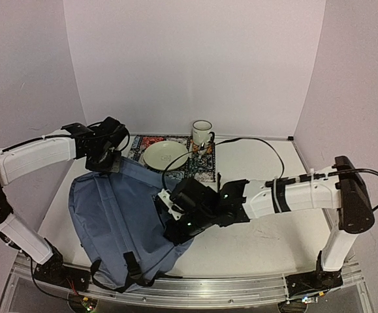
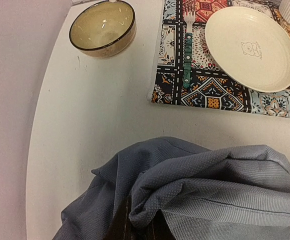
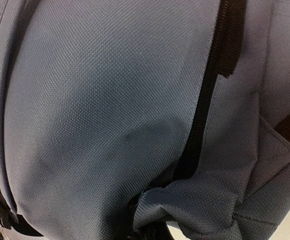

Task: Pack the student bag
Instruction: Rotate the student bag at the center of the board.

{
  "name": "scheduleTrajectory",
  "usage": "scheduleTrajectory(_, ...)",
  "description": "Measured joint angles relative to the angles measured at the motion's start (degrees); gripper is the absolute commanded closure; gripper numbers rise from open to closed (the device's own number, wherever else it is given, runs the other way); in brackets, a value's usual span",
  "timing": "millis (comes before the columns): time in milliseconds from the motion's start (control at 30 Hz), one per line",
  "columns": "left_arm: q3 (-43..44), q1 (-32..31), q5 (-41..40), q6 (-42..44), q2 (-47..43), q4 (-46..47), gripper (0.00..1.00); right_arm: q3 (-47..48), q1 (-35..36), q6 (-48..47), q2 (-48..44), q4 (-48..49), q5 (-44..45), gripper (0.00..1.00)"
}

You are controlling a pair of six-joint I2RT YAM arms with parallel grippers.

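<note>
We see the student bag (image 1: 113, 215) lying flat on the near-left part of the desk (image 1: 267, 244), its black straps (image 1: 131, 266) pointing to the near edge between the two arm bases. The left end effector (image 1: 109, 163) sits at the bag's far edge. In the left wrist view the slate-blue cloth is gathered into a raised fold and pinched between the dark fingers (image 2: 118, 233) at the bottom of the frame, so we read it as closed on the fabric. The right end effector (image 1: 174, 229) presses onto the bag's right side. In the right wrist view its jaws are closed tight, with a tuck of cloth nipped right beside the black zipper (image 3: 205, 105) that runs up the panel. Beyond the bag and apart from it, a patterned placemat (image 2: 212, 92) carries a cream plate (image 2: 251, 47) and a green-handled fork (image 2: 187, 50) just left of the plate. A glass bowl (image 2: 102, 27) stands on the bare desk left of the placemat, and a white mug (image 1: 202, 133) stands at the placemat's far edge.
</note>
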Motion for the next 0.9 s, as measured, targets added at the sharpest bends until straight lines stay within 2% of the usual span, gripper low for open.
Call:
scheduleTrajectory(67,-0.04,0.31,-0.23,2.02,1.01,1.91,0.91,1.91,0.89,0.58,2.37,0.64,-0.03,0.95)
scheduleTrajectory(167,-0.97,0.44,-0.62,4.20,1.62,5.37,0.79,3.77,1.50,0.79,3.73,0.84,-0.85,0.73)
scheduleTrajectory(300,-2.62,0.67,-1.46,4.84,1.42,9.73,0.54,5.08,2.44,-0.45,3.66,-0.04,-3.19,0.56)
scheduleTrajectory(433,-5.62,0.76,-0.92,3.40,-2.23,12.48,0.39,5.56,3.04,-2.41,2.19,-2.33,-1.88,0.51)
scheduleTrajectory(500,-6.59,0.76,-0.09,2.40,-5.36,12.97,0.35,5.54,2.53,-3.39,0.61,-4.15,-0.61,0.49)
scheduleTrajectory(700,-8.13,0.76,3.68,-2.03,-14.27,12.76,0.30,5.51,-2.58,-6.88,-5.00,-6.78,3.09,0.45)
scheduleTrajectory(900,-13.20,0.13,10.52,-7.02,-16.83,11.15,0.29,7.79,-6.89,-11.53,-5.35,-7.10,4.11,0.44)
